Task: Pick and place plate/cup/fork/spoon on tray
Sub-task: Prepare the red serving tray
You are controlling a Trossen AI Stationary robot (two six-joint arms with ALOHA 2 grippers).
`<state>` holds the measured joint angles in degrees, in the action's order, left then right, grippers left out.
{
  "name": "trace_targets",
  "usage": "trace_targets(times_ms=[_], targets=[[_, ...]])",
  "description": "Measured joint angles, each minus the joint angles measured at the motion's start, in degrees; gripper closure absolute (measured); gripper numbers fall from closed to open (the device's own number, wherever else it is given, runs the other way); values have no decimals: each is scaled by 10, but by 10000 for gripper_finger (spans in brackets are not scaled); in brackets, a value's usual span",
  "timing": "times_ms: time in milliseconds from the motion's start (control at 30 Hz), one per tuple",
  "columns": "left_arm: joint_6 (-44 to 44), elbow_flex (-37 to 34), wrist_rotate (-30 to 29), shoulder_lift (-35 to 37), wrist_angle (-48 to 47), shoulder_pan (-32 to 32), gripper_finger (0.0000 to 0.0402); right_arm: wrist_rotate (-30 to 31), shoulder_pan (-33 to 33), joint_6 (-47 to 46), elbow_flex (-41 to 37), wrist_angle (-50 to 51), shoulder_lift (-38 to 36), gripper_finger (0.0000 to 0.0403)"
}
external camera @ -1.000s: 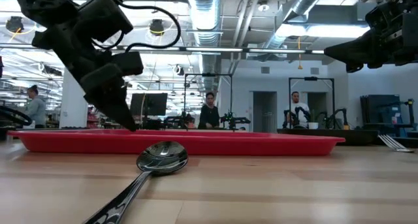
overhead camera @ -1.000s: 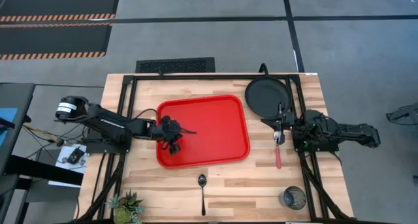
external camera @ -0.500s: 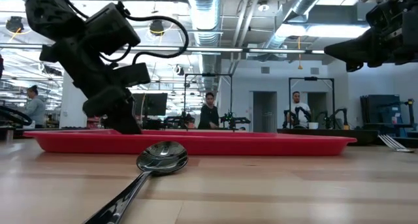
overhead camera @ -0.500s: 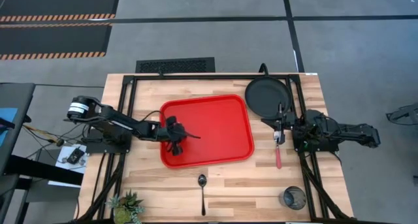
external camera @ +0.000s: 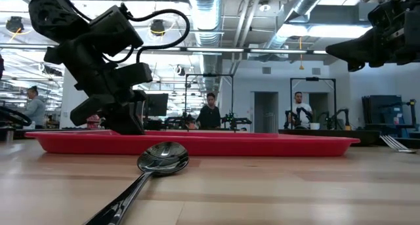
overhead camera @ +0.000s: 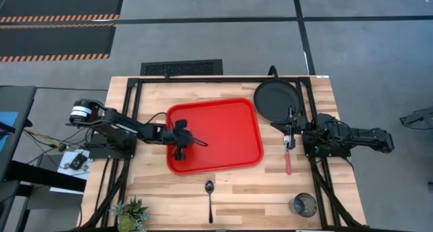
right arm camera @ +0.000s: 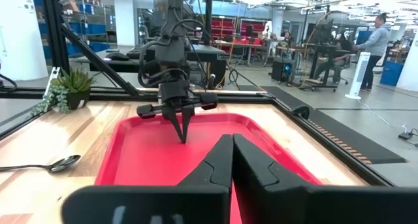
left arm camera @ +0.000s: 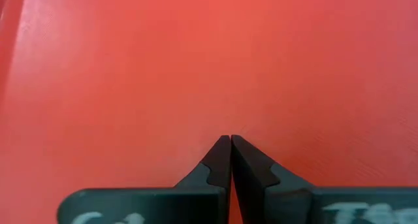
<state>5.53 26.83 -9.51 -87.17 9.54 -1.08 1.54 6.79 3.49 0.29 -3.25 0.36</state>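
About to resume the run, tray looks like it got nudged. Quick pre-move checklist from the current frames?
1. Left gripper free of load: ok. Shut, fingertips down on the tray, holding nothing.
2. Right gripper free of load: ok. Shut and empty, parked at the table's right edge.
3. Tray ready to receive: ok. Nothing lies in it besides the left fingertips.
4. Plate reachable: ok. On the table just beyond the tray's far right corner.
5. Fork, spoon, cup on table, off tray: ok.
6. Fork clear of the right arm: ok. They overlap only in the high view.
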Motion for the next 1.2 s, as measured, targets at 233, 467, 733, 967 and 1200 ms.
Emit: trace_targets(times_ms=[233,467,733,967,1200], targets=[[-44,-1,19,36,5,-2,401,-1,0,2,0,11,0,398],[-89,0,2,114,-50,-2,401,7,-21,-8,14,40,46,397],[-135,0,-19,168,-174,-16,401,106,-118,-111,57,89,229,397],[-148,0,-34,168,-196,-16,401,142,-202,-197,123,88,437,397],[-159,0,-82,168,-223,-8,401,147,-240,-202,221,88,636,397]])
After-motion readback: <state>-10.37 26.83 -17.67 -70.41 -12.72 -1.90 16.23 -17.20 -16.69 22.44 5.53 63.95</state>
